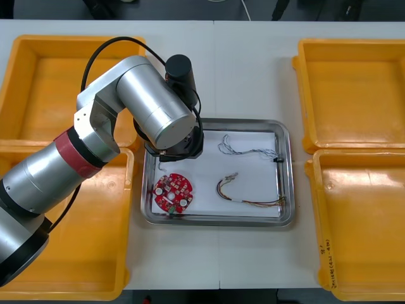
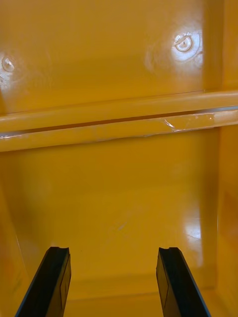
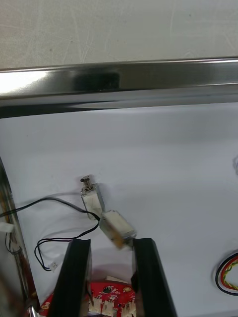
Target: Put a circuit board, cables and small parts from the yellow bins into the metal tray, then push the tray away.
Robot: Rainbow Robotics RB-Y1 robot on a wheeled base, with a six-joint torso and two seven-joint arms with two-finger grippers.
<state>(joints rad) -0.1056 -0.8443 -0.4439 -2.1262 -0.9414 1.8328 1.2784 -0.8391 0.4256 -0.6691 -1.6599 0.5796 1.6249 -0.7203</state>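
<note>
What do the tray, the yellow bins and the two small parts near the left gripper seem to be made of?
Tray: probably polished metal; its rim mirrors its surroundings, and the inside is matt white. Yellow bins: likely glossy moulded plastic, with soft highlights. Small metal parts: silvery bare metal, it seems, with a dull sheen. The left gripper hangs right by them.

No text, number or brand can be read with certainty. On the rim of the near right yellow bin (image 1: 330, 278) there is a small dark handwritten mark (image 1: 325, 245), too small to read. The round red circuit board (image 1: 173, 193) carries tiny printing, also not legible.
</note>
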